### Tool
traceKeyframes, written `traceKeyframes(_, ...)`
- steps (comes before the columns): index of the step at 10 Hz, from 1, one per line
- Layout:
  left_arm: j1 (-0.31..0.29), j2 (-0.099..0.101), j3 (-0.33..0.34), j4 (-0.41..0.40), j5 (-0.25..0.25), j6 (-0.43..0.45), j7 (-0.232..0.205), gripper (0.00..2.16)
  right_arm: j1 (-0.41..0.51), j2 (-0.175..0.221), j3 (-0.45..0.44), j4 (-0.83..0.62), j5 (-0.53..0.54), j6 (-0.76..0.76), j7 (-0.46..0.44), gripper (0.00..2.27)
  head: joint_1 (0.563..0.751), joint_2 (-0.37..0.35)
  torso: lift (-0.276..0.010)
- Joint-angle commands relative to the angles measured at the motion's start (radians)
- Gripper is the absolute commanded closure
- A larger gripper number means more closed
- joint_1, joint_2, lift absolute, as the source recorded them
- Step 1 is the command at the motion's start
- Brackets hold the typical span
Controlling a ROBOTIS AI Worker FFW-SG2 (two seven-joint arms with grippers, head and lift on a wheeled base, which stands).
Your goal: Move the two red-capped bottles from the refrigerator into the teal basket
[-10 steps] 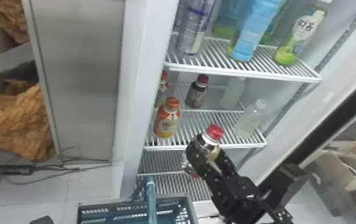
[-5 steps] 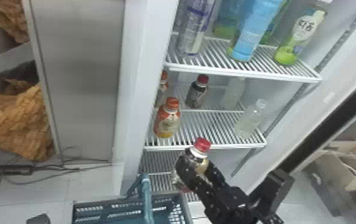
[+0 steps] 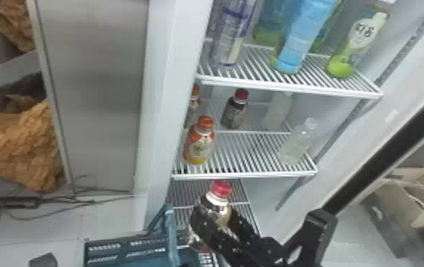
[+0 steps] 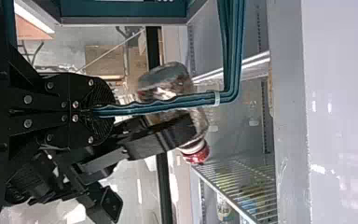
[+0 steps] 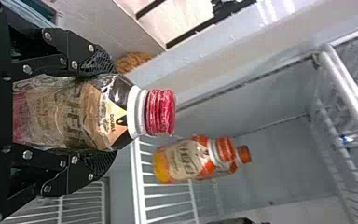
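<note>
Evidently, right claw [image 5: 100,111] closed snugly round red-capped bottle [image 5: 84,114]; my left claw [image 4: 99,110] clamps basket handle [image 4: 177,103]. Advisable: clear handle, lower slowly, release once teal basket [image 3: 125,249] bears weight.

In the head view, the bottom edge cuts off the teal basket [image 3: 129,241], and the right gripper [image 3: 216,217] covers part of one red-capped bottle [image 3: 221,199]. The front orange-capped bottle [image 3: 199,143] and the refrigerator wall [image 3: 172,106] partly hide a second orange-capped bottle [image 3: 194,101]. The tall blue bottle [image 3: 301,39] runs past the top edge. In the right wrist view, a dark thing [image 5: 230,220] is too cut off to tell.
</note>
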Motion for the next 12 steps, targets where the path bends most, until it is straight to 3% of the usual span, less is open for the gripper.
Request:
traceKeyframes(1,0.0,0.0,0.0,0.0,0.001,-0.003,0.0,1.15,0.027,-0.007,-0.004,-0.023,-0.001,0.042,0.0,0.72,0.695,-0.35,-0.228)
traceKeyframes(5,0.0,0.0,0.0,0.0,0.003,0.002,0.0,1.15,0.027,-0.003,-0.014,-0.01,0.041,0.047,0.0,0.35,0.695,-0.35,-0.228)
traceKeyframes(12,0.0,-0.001,0.0,0.0,0.007,0.002,0.0,1.15,-0.057,0.036,-0.078,0.112,0.133,-0.243,0.0,0.33,0.695,-0.35,-0.228)
